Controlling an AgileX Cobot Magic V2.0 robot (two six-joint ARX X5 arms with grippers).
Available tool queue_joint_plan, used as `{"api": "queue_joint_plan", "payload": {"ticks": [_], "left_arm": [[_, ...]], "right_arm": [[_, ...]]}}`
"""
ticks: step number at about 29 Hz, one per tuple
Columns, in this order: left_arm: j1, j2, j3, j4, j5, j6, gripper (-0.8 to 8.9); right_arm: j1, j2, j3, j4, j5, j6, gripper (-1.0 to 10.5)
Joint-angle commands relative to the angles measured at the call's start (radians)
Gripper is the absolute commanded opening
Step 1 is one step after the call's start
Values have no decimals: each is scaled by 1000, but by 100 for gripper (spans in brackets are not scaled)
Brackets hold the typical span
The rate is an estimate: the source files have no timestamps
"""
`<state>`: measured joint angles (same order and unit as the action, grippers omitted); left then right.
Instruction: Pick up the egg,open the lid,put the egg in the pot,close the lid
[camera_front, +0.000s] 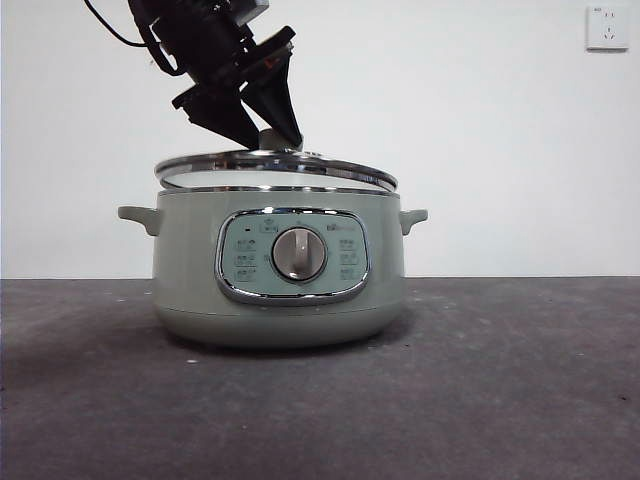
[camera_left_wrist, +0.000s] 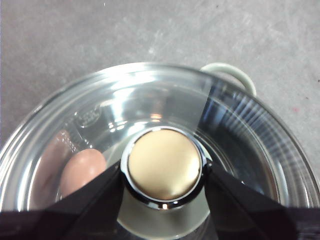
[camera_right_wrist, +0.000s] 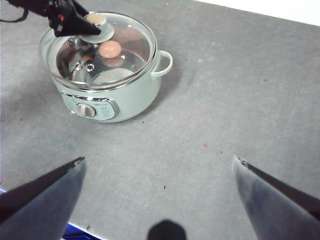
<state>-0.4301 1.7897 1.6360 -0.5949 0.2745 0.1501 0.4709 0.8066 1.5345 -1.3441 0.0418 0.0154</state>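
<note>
sage-green pot (camera_front: 190, 280), brown-orange egg (camera_right_wrist: 110, 48)

Counted one pot (camera_front: 280, 290), one lid (camera_front: 275, 165), one egg (camera_right_wrist: 110, 49) (seen through glass), two grippers, one wall socket (camera_front: 607, 27).

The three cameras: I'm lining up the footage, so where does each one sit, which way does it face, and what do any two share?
Front view: low at table height, looking level at the pot; the left gripper reaches in from above onto the lid.
Left wrist view: on the left arm, looking down on the knob; its own jaws flank it.
Right wrist view: on the right arm, high and away, looking down at the table; its own jaws spread wide.
Both wrist views show the egg under the glass.
</note>
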Motion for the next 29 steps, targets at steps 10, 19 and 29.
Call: {"api": "queue_joint_plan", "payload": {"ticks": [10,19,29], "left_arm": [[-6,45,7,3,11,8,-6],[-5,45,7,-95,-67,41,-7],[-5,45,8,-121,-31,26,382]], "right_arm": [[0,-6,-9,5,5,10,497],[0,-6,-8,6,4,10,497],[0,-6,-9,5,4,11,497]]}}
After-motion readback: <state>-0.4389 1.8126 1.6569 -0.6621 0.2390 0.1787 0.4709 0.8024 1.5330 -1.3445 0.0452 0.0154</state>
